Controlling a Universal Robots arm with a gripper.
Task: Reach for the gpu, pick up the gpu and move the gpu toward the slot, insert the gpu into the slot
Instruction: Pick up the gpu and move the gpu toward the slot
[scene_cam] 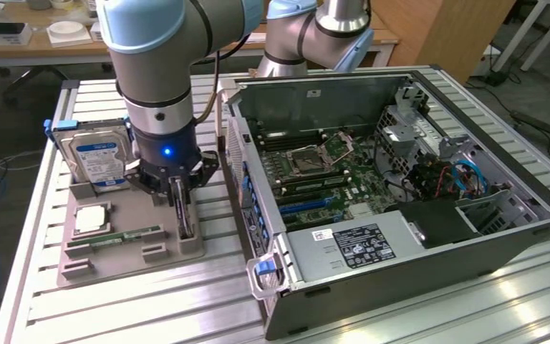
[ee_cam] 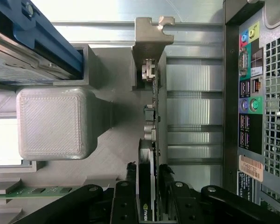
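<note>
We see the gripper (scene_cam: 181,189) straddling the gpu (ee_cam: 148,150), stood on edge in a grey holder (scene_cam: 122,252) beside the computer case (scene_cam: 504,240) for easy grasping; whether it is clamped, we cannot tell.

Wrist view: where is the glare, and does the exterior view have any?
Wrist view: the metal table glares nearly white in places, and a patch beside the grey block is washed out white. Exterior view: glare streaks the metal table by the computer case.
</note>
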